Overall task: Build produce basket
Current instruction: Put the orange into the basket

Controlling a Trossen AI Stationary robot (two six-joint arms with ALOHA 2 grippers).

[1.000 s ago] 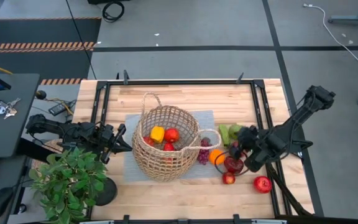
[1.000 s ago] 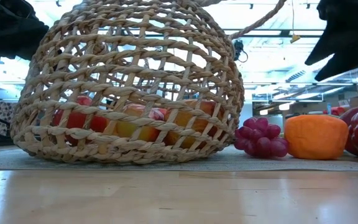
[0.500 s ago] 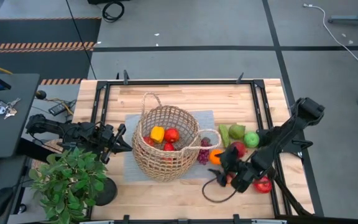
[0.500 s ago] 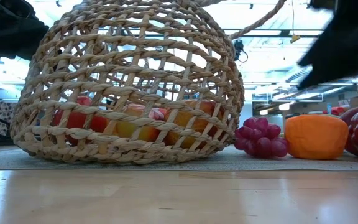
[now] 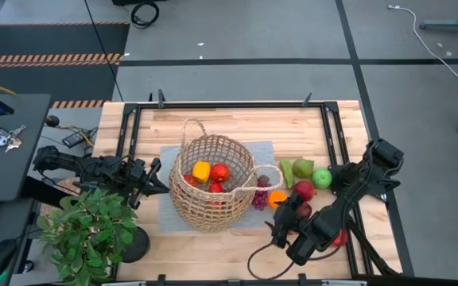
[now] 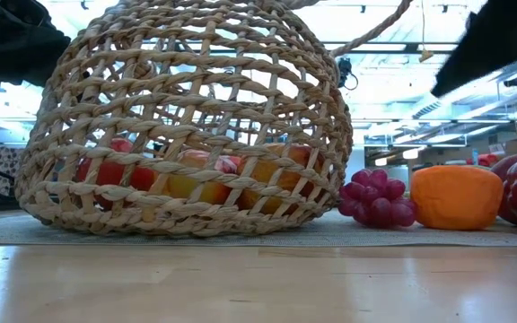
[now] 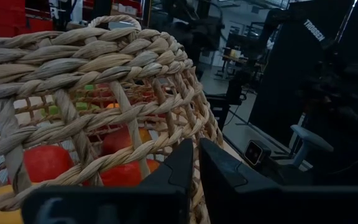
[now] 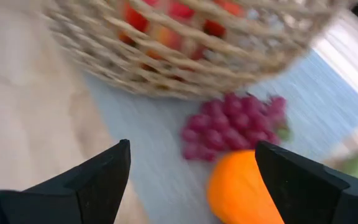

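Your basket (image 5: 211, 184) stands on the grey mat (image 5: 169, 216), to the left of the right claw (image 5: 280, 231), with a yellow bell pepper (image 5: 201, 170) and red apples (image 5: 219, 171) already inside. It has not moved in the last second.

What has changed is your right arm. A second ago the claw hung over the fruit at the basket's right; now it has swung toward the front edge of the table and points back at the basket. Its fingers are wide apart, a little less wide than before, and they hold nothing.

Just ahead of the claw lie the grapes (image 8: 235, 123) and the orange (image 8: 248, 189), both on the mat. To me, you are lining up for one of them.

The left claw (image 5: 151, 178) waits at the basket's left side, its fingers together.
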